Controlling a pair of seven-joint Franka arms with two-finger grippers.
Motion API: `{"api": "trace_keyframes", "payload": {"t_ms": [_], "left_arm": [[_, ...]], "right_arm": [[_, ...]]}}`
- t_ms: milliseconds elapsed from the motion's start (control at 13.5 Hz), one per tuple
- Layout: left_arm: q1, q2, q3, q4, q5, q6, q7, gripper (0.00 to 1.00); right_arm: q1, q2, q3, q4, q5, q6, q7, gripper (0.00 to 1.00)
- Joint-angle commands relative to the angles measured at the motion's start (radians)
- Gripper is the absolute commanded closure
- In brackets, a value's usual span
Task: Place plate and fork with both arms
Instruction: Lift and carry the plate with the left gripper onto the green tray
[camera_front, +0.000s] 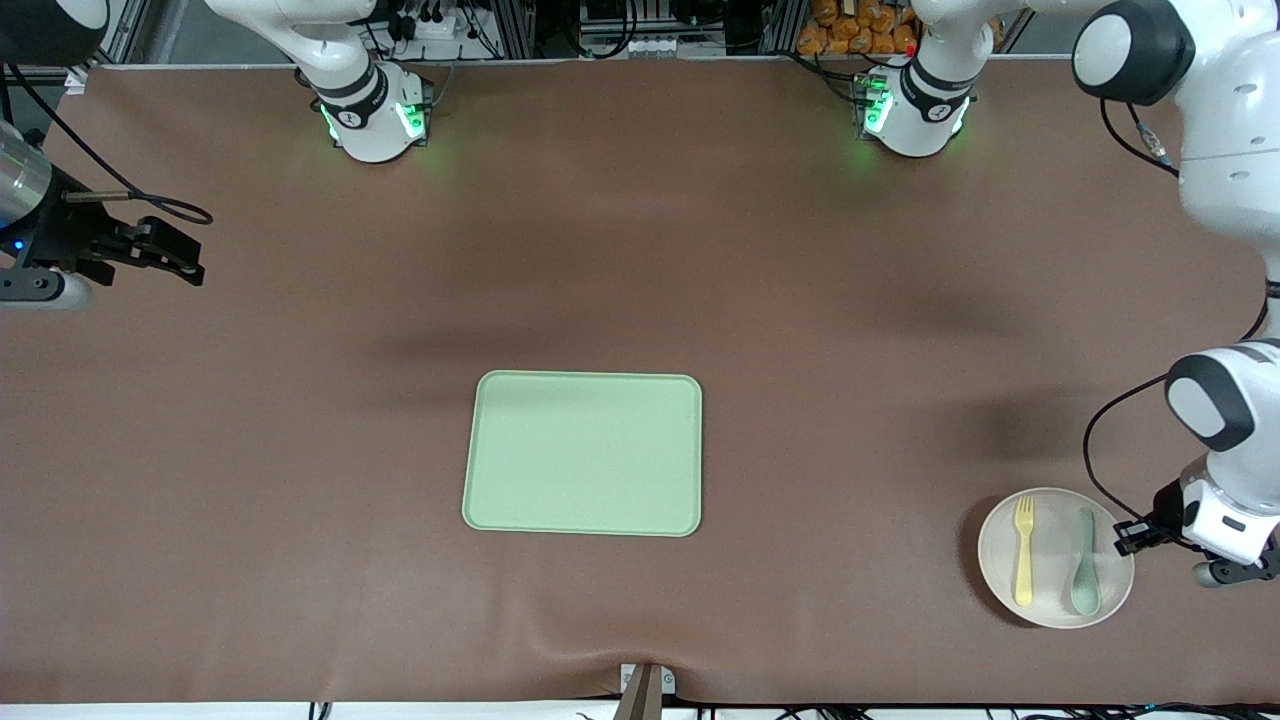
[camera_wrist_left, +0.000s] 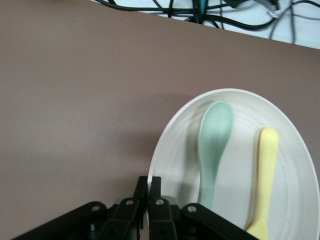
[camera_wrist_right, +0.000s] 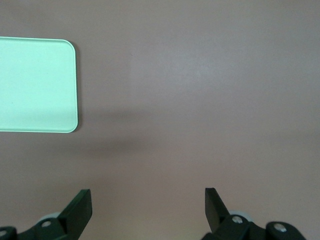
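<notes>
1. Lowest in the front view, at lower right, is the plate (camera_front: 1056, 590), nearer the camera than the tray (camera_front: 583, 455) and toward the left arm's end of the table. On it rest the fork (camera_front: 1023, 550) and a grey-green spoon (camera_front: 1085, 565), side by side, long axes running up and down the frame, tines and bowl reversed.
2. We find the left gripper (camera_front: 1135, 537) at the plate's rim, on the edge at frame right. In the left wrist view its jaws stand pressed together on the rim of the plate (camera_wrist_left: 165, 165), the spoon (camera_wrist_left: 215, 145) just beside them and the fork (camera_wrist_left: 265, 185) one place farther in.
3. We judge the coming move to be a carry toward frame left, to the tray at centre; a rim grip may let the plate tilt and the cutlery slide.
4. At upper left, the right gripper (camera_front: 165, 250) waits over bare table, jaws wide apart with nothing between them, well apart from the plate; the left arm is clearly nearer.
</notes>
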Motion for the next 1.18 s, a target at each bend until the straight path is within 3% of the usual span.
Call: {"api": "trace_keyframes", "payload": {"t_ms": [0, 369, 738, 1107], "left_arm": [[0.012, -0.114, -0.016, -0.067, -0.045, -0.101, -0.007, 1.00], [0.008, -0.220, -0.084, -0.156, -0.078, -0.134, -0.079, 1.00], [-0.013, -0.248, -0.217, -0.161, -0.064, -0.206, -0.283, 1.00], [-0.183, -0.240, -0.228, -0.161, -0.014, -0.207, -0.503, 1.00]], "right_arm": [[-0.016, 0.007, 0.008, 0.020, 0.013, -0.010, -0.007, 0.00], [-0.018, 0.007, 0.008, 0.020, 0.013, -0.012, -0.007, 0.00], [-0.024, 0.007, 0.008, 0.020, 0.013, -0.012, -0.007, 0.00], [-0.042, 0.007, 0.008, 0.020, 0.058, -0.006, -0.009, 0.00]]}}
